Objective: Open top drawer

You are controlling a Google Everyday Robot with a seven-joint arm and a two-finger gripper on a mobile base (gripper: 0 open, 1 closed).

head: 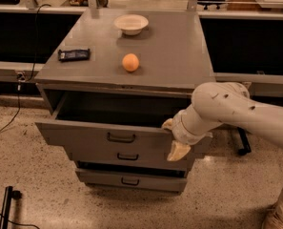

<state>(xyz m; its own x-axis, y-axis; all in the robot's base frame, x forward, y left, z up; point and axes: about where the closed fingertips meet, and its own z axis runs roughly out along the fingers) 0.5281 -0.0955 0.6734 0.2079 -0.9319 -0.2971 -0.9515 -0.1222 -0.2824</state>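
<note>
The top drawer (84,132) is a wide grey metal drawer with a small dark bar handle (121,138) at the middle of its flat front. It stands pulled well out from the cabinet, its dark inside showing. My gripper (173,138) is at the drawer's right front corner, one cream finger over the top edge of the front panel and the other hanging in front of it. The white arm (236,113) comes in from the right and hides that corner.
The grey cabinet top (179,56) holds an orange (130,62), a white bowl (131,24) and a dark snack bar (74,55). Two narrower drawers (127,157) sit below the top one. A black cable (7,118) lies on the speckled floor at left.
</note>
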